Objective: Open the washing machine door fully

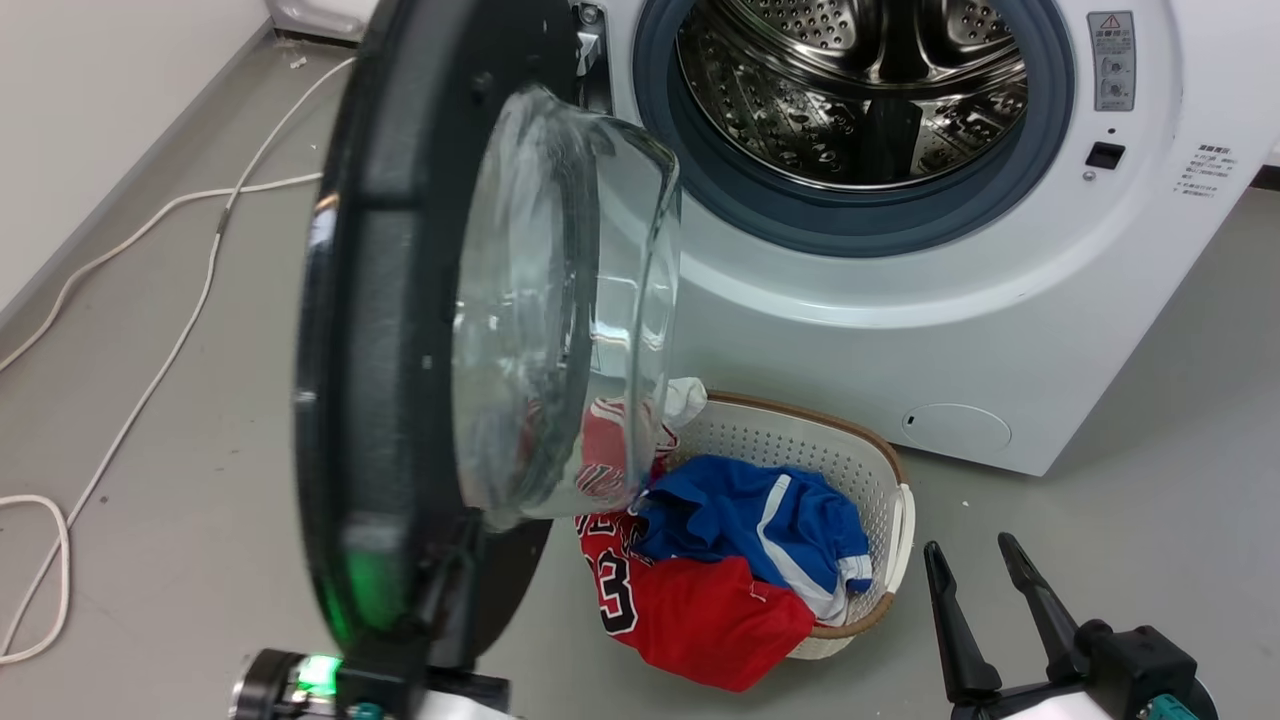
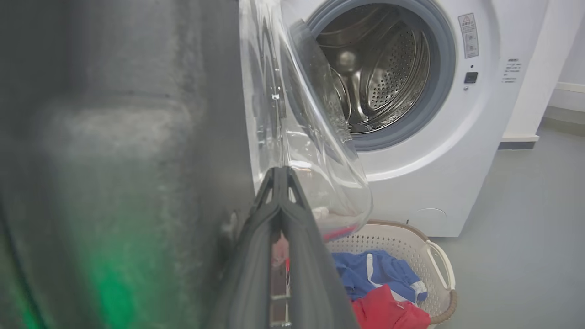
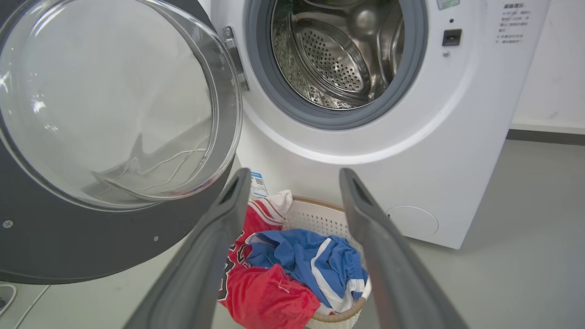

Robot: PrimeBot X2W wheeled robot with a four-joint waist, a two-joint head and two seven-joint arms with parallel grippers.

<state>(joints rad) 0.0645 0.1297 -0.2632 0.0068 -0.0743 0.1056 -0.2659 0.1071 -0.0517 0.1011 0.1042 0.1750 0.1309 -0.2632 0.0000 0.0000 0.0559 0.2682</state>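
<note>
We see the washing machine door [image 1: 380, 300] standing open on its hinge at the left of the washing machine [image 1: 900, 330]. It is roughly square to the machine's front, and its clear glass bowl [image 1: 560, 300] faces across the opening of the steel drum [image 1: 850, 90].

Our left gripper [image 2: 282, 176] has its fingers pressed together, with nothing visible between them. It lies close along the door's black inner face beside the bowl, though we cannot tell whether it touches.

Our right gripper [image 1: 968, 546] has its fingers apart and holds nothing, out in front of the machine's lower right.

A white laundry basket [image 1: 800, 440] sits on the floor just in front of the machine, below the opening. It holds a red jersey [image 1: 700, 620] and a blue garment [image 1: 730, 510].
</note>
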